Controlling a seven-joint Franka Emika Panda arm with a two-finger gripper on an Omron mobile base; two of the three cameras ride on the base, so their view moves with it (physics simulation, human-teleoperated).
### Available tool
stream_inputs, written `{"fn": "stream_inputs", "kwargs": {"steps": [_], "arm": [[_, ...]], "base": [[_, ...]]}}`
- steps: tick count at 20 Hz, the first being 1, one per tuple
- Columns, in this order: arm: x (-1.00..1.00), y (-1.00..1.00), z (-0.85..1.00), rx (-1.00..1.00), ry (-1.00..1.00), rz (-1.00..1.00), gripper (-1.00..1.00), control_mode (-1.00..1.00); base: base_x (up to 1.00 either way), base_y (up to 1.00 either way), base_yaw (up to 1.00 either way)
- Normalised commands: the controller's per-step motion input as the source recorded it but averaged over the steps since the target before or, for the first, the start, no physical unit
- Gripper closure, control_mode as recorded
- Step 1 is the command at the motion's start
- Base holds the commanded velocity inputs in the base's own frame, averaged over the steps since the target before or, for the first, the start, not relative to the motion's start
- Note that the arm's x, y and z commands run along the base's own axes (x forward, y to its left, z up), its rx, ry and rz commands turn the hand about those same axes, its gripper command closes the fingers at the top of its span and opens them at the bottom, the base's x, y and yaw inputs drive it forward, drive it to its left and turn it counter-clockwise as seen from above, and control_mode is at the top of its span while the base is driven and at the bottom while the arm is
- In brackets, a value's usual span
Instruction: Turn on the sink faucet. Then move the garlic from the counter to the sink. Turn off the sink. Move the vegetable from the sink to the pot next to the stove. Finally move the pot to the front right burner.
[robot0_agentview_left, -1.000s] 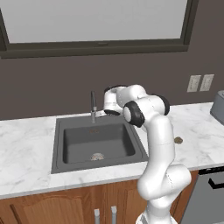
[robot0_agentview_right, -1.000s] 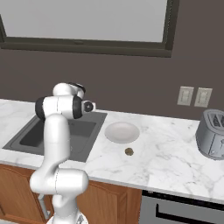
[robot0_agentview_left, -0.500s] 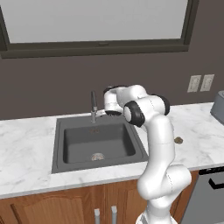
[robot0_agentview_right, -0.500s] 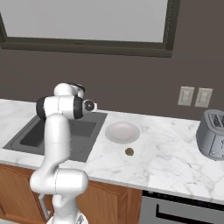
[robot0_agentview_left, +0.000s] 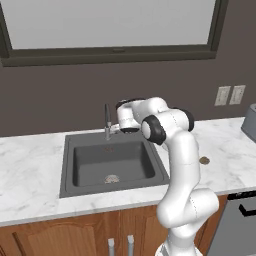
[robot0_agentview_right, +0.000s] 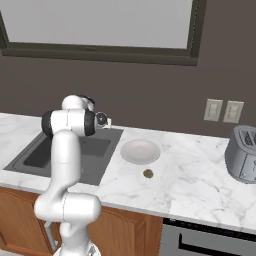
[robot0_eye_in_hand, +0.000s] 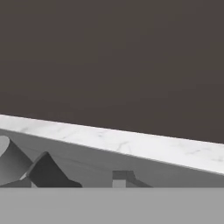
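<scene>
We see the white arm reaching from the base over the right side of the sink (robot0_agentview_left: 67, 165), its wrist folded back so the gripper (robot0_agentview_left: 116, 129) sits at the rear rim, just beside the sink faucet (robot0_agentview_left: 107, 121). The faucet stands upright behind the basin, a slim dark tap against the dark wall, and the gripper appears to be at its side lever, though we cannot tell whether it touches it. In the hand view one of the dark fingertips (robot0_eye_in_hand: 46, 173) rises at the bottom with a strip of marble beyond it; we cannot tell from any view whether the gripper is open or closed. The garlic (robot0_agentview_left: 111, 178) lies on the counter right of the sink, a small brown lump on the pale marble. The tabletop (robot0_agentview_right: 200, 165) is white marble over brown wooden cabinets. To the right of the sink a shallow white bowl (robot0_agentview_right: 140, 151) rests on it, and just in front of the bowl lies the garlic. Farther right stands a grey toaster (robot0_agentview_right: 243, 154), below two wall outlets (robot0_agentview_right: 223, 110).
</scene>
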Motion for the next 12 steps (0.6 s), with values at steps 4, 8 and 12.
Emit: {"fn": "stream_inputs", "kwargs": {"steps": [4,8,12], "arm": [[0.0,-0.61,-0.56,0.01,0.04,-0.06,1.0,-1.0],[0.0,-0.62,-0.57,0.0,0.04,-0.06,1.0,-1.0],[0.0,-0.62,-0.56,0.0,0.04,-0.05,1.0,-1.0]], "base": [[0.0,0.0,0.0],[0.0,0.0,0.0],[0.0,0.0,0.0]]}}
